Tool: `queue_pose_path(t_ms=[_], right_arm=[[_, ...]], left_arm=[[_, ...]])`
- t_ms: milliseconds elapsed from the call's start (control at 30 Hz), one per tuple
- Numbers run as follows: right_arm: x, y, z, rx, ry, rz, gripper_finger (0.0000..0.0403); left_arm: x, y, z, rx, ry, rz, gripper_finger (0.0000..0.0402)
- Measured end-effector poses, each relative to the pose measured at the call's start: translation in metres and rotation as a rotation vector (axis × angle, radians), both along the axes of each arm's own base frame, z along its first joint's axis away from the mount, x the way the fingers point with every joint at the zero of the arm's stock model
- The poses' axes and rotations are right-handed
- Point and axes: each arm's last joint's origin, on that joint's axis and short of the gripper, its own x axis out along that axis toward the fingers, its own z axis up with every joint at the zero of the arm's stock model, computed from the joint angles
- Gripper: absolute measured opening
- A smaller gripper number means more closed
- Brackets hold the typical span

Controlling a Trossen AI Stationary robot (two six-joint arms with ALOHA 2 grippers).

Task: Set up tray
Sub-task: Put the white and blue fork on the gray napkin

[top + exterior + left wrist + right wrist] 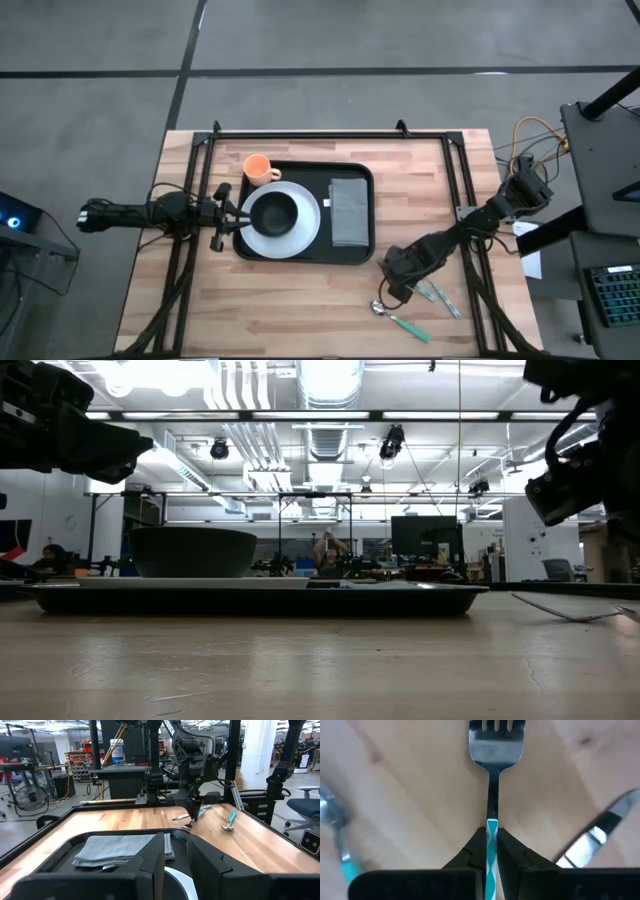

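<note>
Centrally, the large flat black rectangular tray [303, 256] lies on the pale wooden table [300, 310], holding a white round plate, a dark bowl and a folded grey napkin [349, 211], with bare wood open toward the near edge. At the tray's left rim the left pincer [229, 214] hovers with its fingers slightly apart around nothing. Well apart on the right, the right pincer [491, 851] is pressed together on the teal handle of a steel fork [491, 780], between a teal-handled spoon [337, 827] and a knife [600, 836].

Both arms are dark, almost black, made of thick round parts joined one after another. The left tool [228, 212] has two flat black fingers [150, 857] with slanted, blocky shapes. The right tool [388, 291] has two thin black fingers [510, 852] that get narrow at the tips. Thin black cables run along the left arm.
</note>
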Motion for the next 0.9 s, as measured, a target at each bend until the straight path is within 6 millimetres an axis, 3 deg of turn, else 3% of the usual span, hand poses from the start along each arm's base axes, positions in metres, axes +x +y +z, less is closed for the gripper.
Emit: queue_pose_path(t_ms=[367, 633, 767, 900], right_arm=[[0.016, 0.008, 0.02, 0.042, -0.062, -0.067, 0.0013], [0.036, 0.018, 0.049, 0.095, -0.158, -0.123, 0.0013], [0.048, 0.012, 0.062, 0.07, -0.215, -0.224, 0.0013], [0.058, -0.006, 0.066, 0.045, -0.225, -0.289, 0.0013]], left_arm=[[0.0, 0.0, 0.0, 0.0, 0.0, 0.0, 0.0064], [0.0, 0.0, 0.0, 0.0, 0.0, 0.0, 0.0064], [0.0, 0.0, 0.0, 0.0, 0.0, 0.0, 0.0064], [0.0, 0.0, 0.0, 0.0, 0.0, 0.0, 0.0064]])
